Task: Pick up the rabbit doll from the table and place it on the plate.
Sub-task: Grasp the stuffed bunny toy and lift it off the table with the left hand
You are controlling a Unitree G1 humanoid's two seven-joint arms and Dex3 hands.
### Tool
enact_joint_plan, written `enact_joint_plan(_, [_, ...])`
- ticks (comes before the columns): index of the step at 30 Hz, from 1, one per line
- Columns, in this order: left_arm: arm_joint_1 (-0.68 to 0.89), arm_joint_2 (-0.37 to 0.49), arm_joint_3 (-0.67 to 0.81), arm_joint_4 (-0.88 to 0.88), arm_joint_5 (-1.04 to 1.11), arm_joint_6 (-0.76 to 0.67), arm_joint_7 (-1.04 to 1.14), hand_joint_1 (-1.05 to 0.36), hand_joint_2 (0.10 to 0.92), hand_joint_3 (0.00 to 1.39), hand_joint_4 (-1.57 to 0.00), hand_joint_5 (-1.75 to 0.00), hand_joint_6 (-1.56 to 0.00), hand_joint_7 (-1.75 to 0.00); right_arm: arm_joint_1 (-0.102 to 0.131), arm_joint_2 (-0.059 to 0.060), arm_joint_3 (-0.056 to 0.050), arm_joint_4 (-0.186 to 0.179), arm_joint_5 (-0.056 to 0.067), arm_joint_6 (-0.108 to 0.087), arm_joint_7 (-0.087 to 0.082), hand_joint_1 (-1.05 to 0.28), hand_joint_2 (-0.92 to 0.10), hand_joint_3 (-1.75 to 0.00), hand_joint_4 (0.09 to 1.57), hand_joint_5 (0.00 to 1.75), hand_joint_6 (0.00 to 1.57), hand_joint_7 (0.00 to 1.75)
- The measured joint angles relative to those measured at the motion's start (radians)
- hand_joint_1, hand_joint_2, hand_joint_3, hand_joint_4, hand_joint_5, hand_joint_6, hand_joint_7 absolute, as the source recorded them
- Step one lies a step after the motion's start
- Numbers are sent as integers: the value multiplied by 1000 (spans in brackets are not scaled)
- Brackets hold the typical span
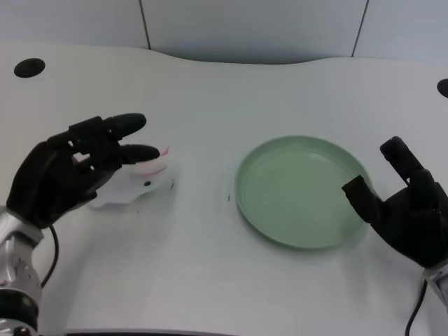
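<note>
White fills most of the head view: the tabletop [210, 266] is white, and so is the doll [136, 185], a small rabbit with pink ears and a dark eye, lying on the tabletop under and just beyond the fingers [119, 126] of the left hand [59, 175]. The hand is black and comes in from the left on a silver forearm. Its fingers reach over the doll from above, pointing right, with the lower ones over the doll's pink ears. The fingers are open over the doll and not gripping it, but whether they rest on it or not cannot be told from here; the doll's body shows below them and its underside looks to be on the tabletop.

Right of the fingers, well apart from the doll, sits the plate [245, 203], pale green, round and shallow, with nothing in it. A tiny dark speck lies on the tabletop between the doll and the plate's left rim.

Beyond the fingers, near the tabletop's far left corner, is a dark round hole [29, 67]. Behind the tabletop's far edge stands a pale panelled wall [245, 28].
</note>
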Motion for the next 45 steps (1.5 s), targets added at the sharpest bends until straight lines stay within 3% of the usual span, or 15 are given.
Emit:
enact_joint_plan(5, [-66,109,-109,-1,236,-366,146,-835,920,33,-334,-239,-431,-1,0,-1,-1,0,0,0,0,-604,-921,-124,765,1746,838,1572])
enact_joint_plan(13, [-151,242,-271,51,589,-477,577,-848,921,25,-224,-121,-276,0,0,-2,-2,-1,0,0,1,-604,-921,-115,758,1746,831,1557])
enact_joint_plan(19, [-230,271,-425,144,775,-385,846,-906,921,69,-168,-67,-211,0,1,-2,-1,-21,-1,0,-15,-608,-921,-117,755,1746,795,1682])
enact_joint_plan(24, [-276,232,-533,246,852,-229,982,-954,921,83,-151,-47,-165,0,2,-1,0,-23,-2,-11,-14,-614,-921,-127,751,1746,765,1744])
enact_joint_plan(32, [-280,137,-612,321,873,-4,1013,-989,921,121,-174,-46,-121,-4,2,-1,0,-23,-2,-16,-12,-613,-921,-121,756,1746,762,1734])
enact_joint_plan(36, [-281,117,-639,332,878,75,1014,-961,921,91,-220,-57,-142,-10,2,-1,-1,-23,-2,-16,-11,-614,-921,-116,748,1746,788,1650])
enact_joint_plan(45, [-303,97,-737,339,950,210,1076,-941,920,27,-237,-37,-158,-4,2,-1,-1,-24,-2,-8,-11,-602,-921,-105,755,1746,790,1656])
